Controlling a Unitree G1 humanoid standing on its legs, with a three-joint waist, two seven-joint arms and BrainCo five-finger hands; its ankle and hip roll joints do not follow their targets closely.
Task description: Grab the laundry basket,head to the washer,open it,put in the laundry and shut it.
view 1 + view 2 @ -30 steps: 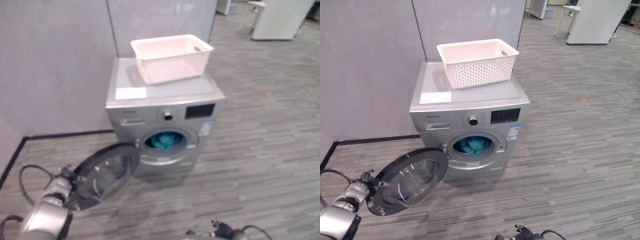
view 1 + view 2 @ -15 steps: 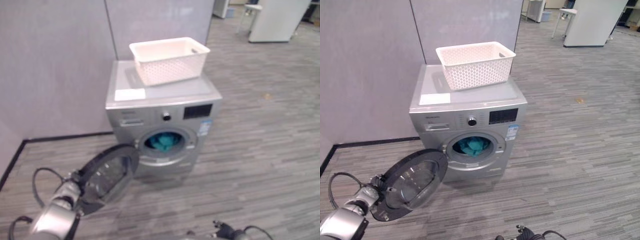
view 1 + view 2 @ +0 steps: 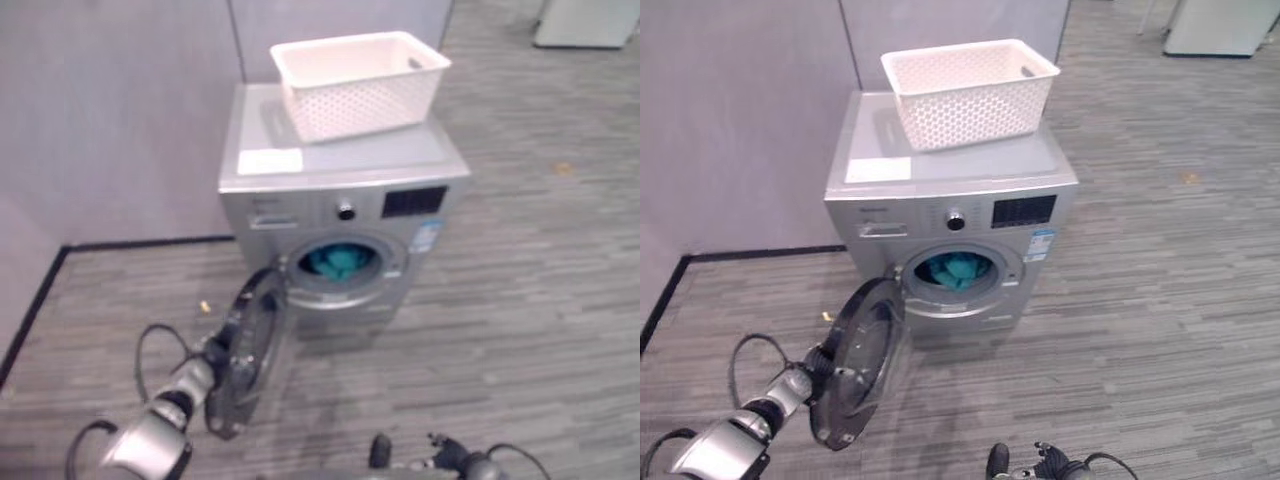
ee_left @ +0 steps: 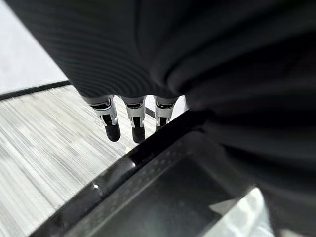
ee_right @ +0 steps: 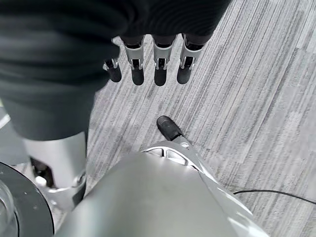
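The white laundry basket (image 3: pixel 970 92) is sitting on the washer (image 3: pixel 950 215), teal laundry (image 3: pixel 955 272) lying in the drum. The left hand (image 3: pixel 823 362), fingers straight, is pressing the half-open door (image 3: pixel 862 362); the right hand (image 5: pixel 148 64) is hanging relaxed.

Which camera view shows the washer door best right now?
The right eye view: the washer door shows whole, half-swung, the left hand at its outer face. The left eye view shows it edge-on. The left wrist view shows its dark rim beside the fingers.

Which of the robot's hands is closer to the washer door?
The left. The left robot hand is against the outer side of the half-open door; the right robot hand hangs over the floor, away from it.
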